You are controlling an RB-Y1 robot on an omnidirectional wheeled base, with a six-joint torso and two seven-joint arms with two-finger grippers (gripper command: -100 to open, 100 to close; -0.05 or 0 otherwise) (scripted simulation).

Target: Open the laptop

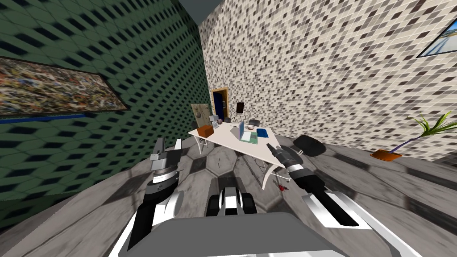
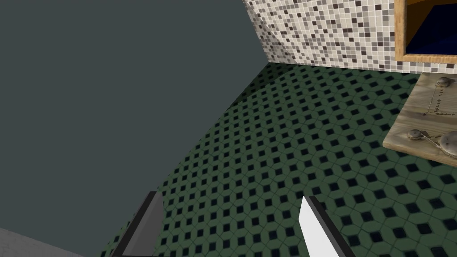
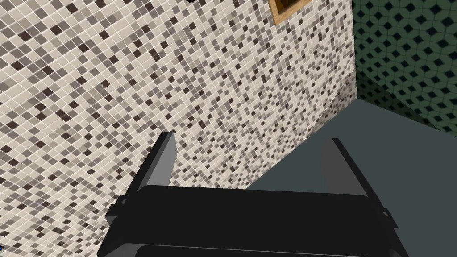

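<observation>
The laptop (image 1: 244, 132) stands far ahead on a white table (image 1: 223, 139), small in the head view; a pale blue panel rises over its teal base. Both arms are raised in front of me, well short of the table. My left gripper (image 1: 168, 146) points up with its fingers apart, and in the left wrist view the left gripper (image 2: 232, 223) is open with nothing between the fingers. My right gripper (image 1: 271, 147) points toward the table's near corner; in its own view the right gripper (image 3: 250, 160) is open and empty.
On the table are an orange box (image 1: 205, 131), a blue book (image 1: 262, 132) and a bowl (image 1: 251, 127). A black chair (image 1: 309, 145) stands at its right side. A potted plant (image 1: 392, 154) sits by the right wall. A small red object (image 1: 282, 187) lies on the floor.
</observation>
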